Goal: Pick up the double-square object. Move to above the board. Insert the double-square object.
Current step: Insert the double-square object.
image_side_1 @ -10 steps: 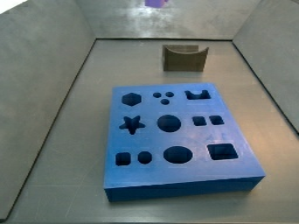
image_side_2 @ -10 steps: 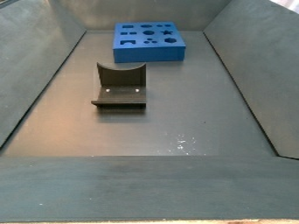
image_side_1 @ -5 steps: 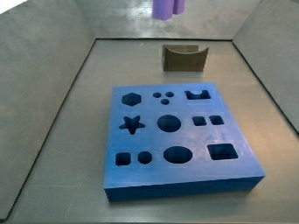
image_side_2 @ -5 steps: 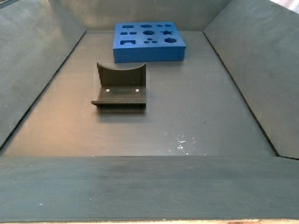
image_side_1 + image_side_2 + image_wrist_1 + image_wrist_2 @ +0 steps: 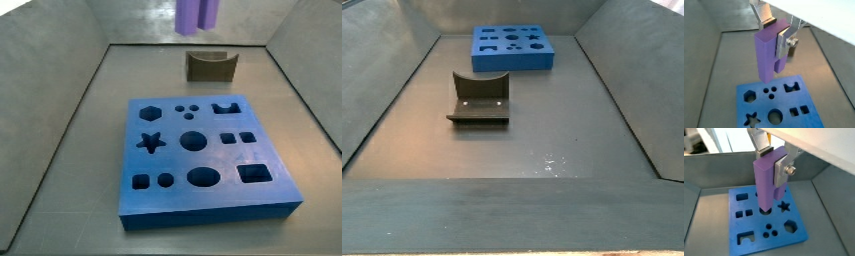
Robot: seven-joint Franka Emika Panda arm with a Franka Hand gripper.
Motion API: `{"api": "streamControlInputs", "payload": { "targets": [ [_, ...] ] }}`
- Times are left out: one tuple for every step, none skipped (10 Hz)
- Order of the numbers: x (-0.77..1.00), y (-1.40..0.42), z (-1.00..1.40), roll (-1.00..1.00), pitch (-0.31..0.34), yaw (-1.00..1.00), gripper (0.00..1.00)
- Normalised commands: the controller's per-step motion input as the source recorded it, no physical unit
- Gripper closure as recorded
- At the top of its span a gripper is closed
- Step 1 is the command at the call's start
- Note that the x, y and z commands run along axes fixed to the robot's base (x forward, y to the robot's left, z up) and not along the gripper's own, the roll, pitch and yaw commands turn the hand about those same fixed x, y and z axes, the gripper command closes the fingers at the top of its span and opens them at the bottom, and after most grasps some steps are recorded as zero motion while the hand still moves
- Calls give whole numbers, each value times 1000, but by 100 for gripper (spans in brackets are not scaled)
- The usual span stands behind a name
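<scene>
My gripper [image 5: 774, 30] is shut on the double-square object [image 5: 767, 55], a tall lavender block that hangs upright with its notched end down; both wrist views show it [image 5: 767, 178]. The silver fingers [image 5: 782, 169] clamp its upper part. It hangs well above the blue board [image 5: 784, 115], over its hole rows [image 5: 747, 228]. In a side view only the block's lower end [image 5: 198, 14] shows at the top edge, above the far end of the bin; the gripper is out of that frame. The board also shows in both side views [image 5: 267, 205] [image 5: 482, 62].
An olive-brown notched block [image 5: 210, 66] stands beyond the board well short of the back wall. The dark fixture [image 5: 480, 102] stands on the floor mid-bin. Grey bin walls [image 5: 60, 110] slope up on all sides.
The lavender block has come lower into a side view: only a sliver showed at the top edge a second ago, now more of its lower end hangs in view.
</scene>
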Motion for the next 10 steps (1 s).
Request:
{"api": "streamControlInputs", "payload": {
  "targets": [
    [357, -123, -423, 209, 0, -674, 100],
    [369, -134, -446, 223, 0, -666, 100],
    [366, -143, -440, 206, 0, -657, 100],
    [371, -151, -417, 174, 0, -651, 100],
    [380, -171, -400, 103, 0, -646, 100],
    [380, -174, -411, 69, 0, -634, 100],
    [363, -171, -449, 69, 0, -663, 100],
    [289, -137, -469, 9, 0, -754, 100],
    [206, -111, -440, 0, 0, -829, 100],
    [151, -89, -363, 0, 0, -880, 100]
  ]
}}
